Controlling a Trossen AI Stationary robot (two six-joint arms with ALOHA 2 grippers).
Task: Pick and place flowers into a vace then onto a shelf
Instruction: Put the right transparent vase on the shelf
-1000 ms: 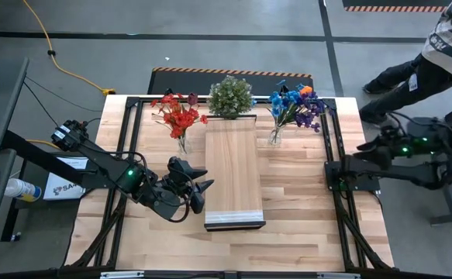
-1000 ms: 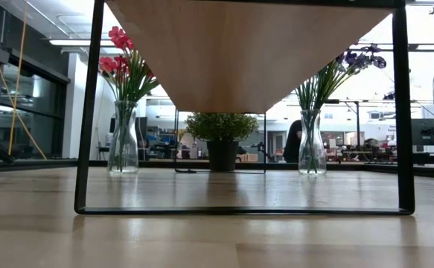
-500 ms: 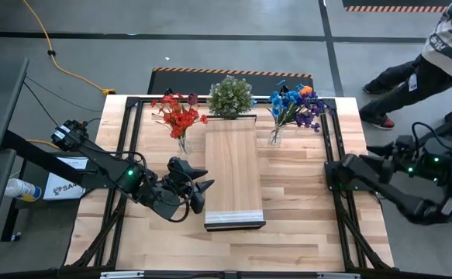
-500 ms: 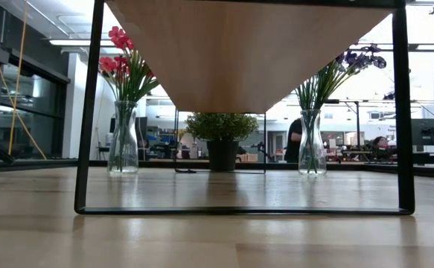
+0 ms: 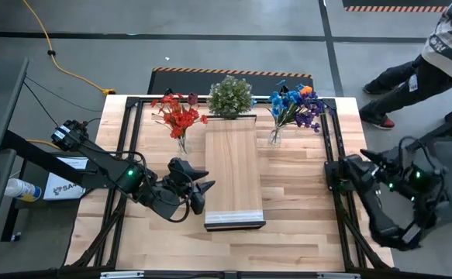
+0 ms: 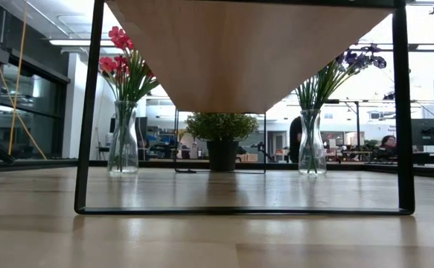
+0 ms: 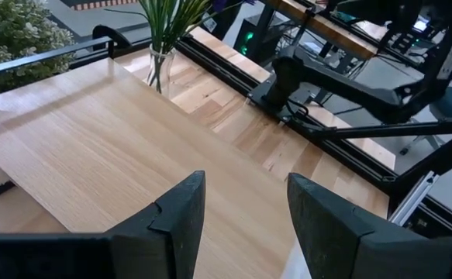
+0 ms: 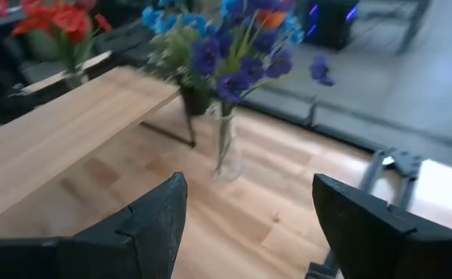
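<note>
Red flowers (image 5: 180, 116) stand in a glass vase (image 6: 123, 141) left of the shelf (image 5: 233, 167). Blue, purple and one orange bloom (image 5: 296, 103) stand in a second glass vase (image 8: 226, 143) to its right. Both vases rest on the slatted tabletop. The shelf, a raised light plank on a black frame, has a pale near end (image 5: 234, 219). My left gripper (image 5: 200, 190) hovers open at the shelf's left edge, its fingers (image 7: 241, 213) pointing across the plank. My right gripper (image 5: 365, 160) is open by the table's right rail and faces the blue bunch (image 8: 233, 43).
A bushy green potted plant (image 5: 230, 94) stands at the shelf's far end. Black frame rails (image 5: 330, 155) run along the table's sides. A person (image 5: 431, 58) stands off the far right corner. Bare wood lies on either side of the shelf's near half.
My right arm has swung at the table's right side: its outer links have moved from the far right toward the near edge, folding down beside the rail. The gripper end has stayed near the right rail. The person beyond the far right corner has shifted their feet.
</note>
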